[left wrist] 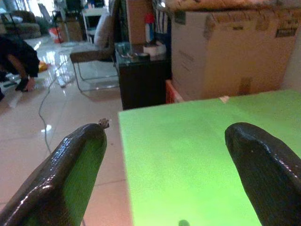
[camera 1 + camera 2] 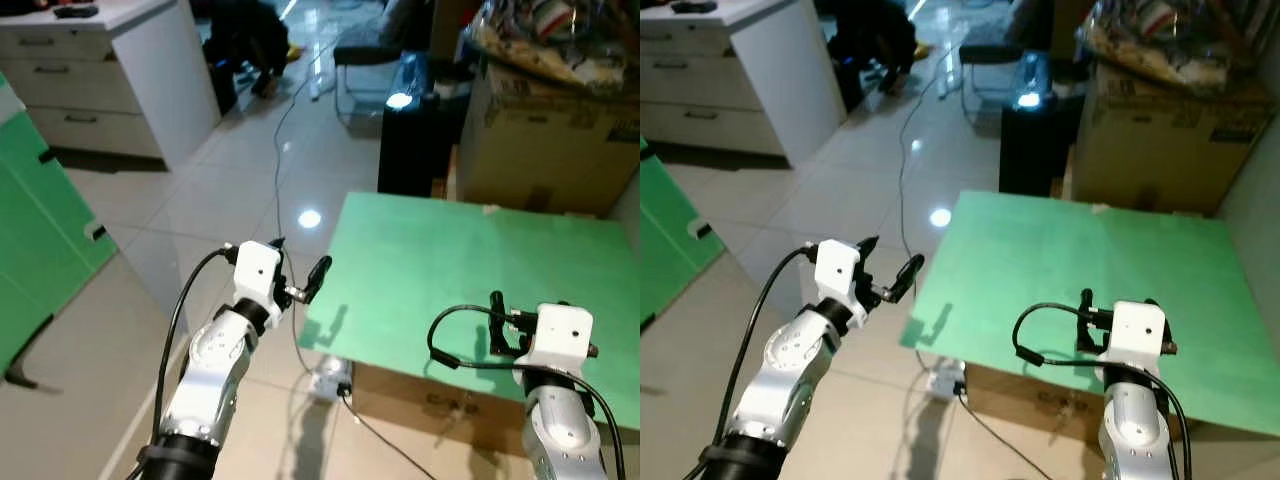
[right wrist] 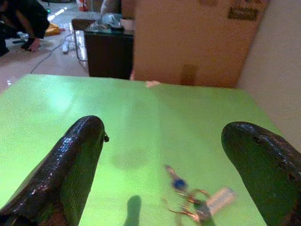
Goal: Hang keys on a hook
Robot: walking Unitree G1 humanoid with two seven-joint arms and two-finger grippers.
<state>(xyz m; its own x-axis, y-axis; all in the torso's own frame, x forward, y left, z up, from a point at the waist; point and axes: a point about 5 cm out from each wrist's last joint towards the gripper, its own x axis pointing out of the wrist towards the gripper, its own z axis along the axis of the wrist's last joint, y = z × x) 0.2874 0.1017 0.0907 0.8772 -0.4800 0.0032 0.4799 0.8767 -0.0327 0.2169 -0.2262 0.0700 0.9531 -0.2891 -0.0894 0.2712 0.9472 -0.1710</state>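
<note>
Both jaws stand wide apart and empty: the right gripper (image 3: pixel 164 165) hovers over a small bunch of metal keys on rings with a pale tag (image 3: pixel 195 205), lying flat on the green tabletop (image 2: pixel 450 260). The left gripper (image 1: pixel 164 174) hangs at the table's edge. The bunch looks light, loose and jangly, best pinched at the ring.

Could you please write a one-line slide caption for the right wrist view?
Open right pincer poised above the green tabletop, with the bunch of keys lying just ahead between its fingers.

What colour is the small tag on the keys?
Blue, on the keys lying on the green table, best seen in the right wrist view.
</note>
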